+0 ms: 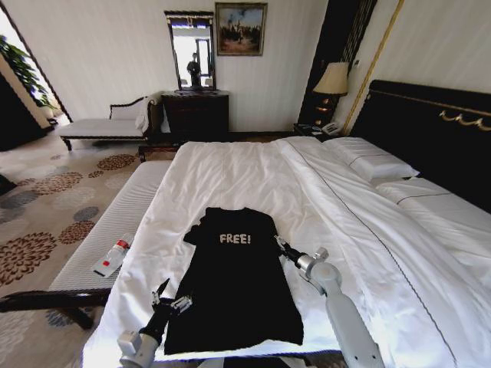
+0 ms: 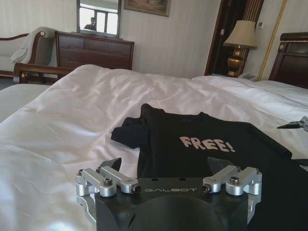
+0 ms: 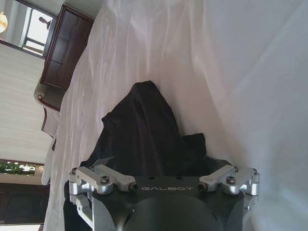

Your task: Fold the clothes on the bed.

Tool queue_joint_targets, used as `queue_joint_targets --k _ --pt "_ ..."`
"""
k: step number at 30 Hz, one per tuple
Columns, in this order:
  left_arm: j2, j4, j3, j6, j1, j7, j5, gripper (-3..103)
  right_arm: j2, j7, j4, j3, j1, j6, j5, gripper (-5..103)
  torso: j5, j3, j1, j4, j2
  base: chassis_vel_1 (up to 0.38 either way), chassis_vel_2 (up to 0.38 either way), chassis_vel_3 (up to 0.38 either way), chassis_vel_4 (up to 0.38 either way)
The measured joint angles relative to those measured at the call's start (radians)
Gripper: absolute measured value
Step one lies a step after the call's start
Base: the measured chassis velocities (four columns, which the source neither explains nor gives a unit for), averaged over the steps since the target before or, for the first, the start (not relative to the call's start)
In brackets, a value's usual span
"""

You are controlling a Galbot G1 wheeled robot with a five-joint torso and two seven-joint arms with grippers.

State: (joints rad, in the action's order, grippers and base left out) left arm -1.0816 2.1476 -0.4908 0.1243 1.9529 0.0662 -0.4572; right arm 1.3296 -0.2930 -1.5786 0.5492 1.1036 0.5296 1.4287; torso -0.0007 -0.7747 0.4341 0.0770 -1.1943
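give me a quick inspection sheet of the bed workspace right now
surface: large white-sheeted bed, lightly wrinkled
job's things: black short-sleeved T-shirt with white "FREE!" lettering lying flat near the foot edge, left sleeve sticking out
clutter: small plastic bottle on the striped white bench
grippers: left gripper at the shirt's lower left edge, fingers open; right gripper at its right edge, open
cables: nothing seen
surroundings: dark wooden dresser, table lamp
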Motion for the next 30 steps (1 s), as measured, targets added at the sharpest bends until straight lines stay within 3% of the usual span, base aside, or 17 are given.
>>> queue_joint_targets --k 14,19,21,24,27,30 --pt "-0.008 0.016 -0.027 -0.001 0.027 0.001 0.0 100 0.018 0.011 0.044 0.0 -0.038 0.0 -0.01 101 0.0 0.0 0.0 0.0 0.0 0.0 0.0 0.0 0.0" --pt "-0.008 0.017 -0.039 0.0 0.039 0.001 -0.004 100 0.016 0.034 0.065 0.002 -0.042 -0.001 -0.041 82 0.0 0.0 0.0 0.0 0.0 0.0 0.0 0.0 0.0" --pt "-0.009 0.016 -0.039 0.001 0.041 0.001 -0.004 100 0.013 0.039 0.07 0.004 -0.042 -0.002 -0.046 82 0.0 0.0 0.0 0.0 0.0 0.0 0.0 0.0 0.0" --pt "-0.011 0.014 -0.038 0.002 0.042 0.0 -0.004 100 0.004 0.05 0.077 0.01 -0.042 -0.005 -0.055 65 0.0 0.0 0.0 0.0 0.0 0.0 0.0 0.0 0.0" --pt "-0.012 0.014 -0.037 0.002 0.038 0.0 -0.004 100 -0.002 0.057 0.084 0.011 -0.042 -0.008 -0.062 60 0.0 0.0 0.0 0.0 0.0 0.0 0.0 0.0 0.0" --pt "-0.01 0.016 -0.037 0.002 0.035 0.0 -0.008 100 -0.008 0.066 0.098 0.011 -0.049 -0.012 -0.072 44 0.0 0.0 0.0 0.0001 0.0 0.0 0.0 0.0 0.0"
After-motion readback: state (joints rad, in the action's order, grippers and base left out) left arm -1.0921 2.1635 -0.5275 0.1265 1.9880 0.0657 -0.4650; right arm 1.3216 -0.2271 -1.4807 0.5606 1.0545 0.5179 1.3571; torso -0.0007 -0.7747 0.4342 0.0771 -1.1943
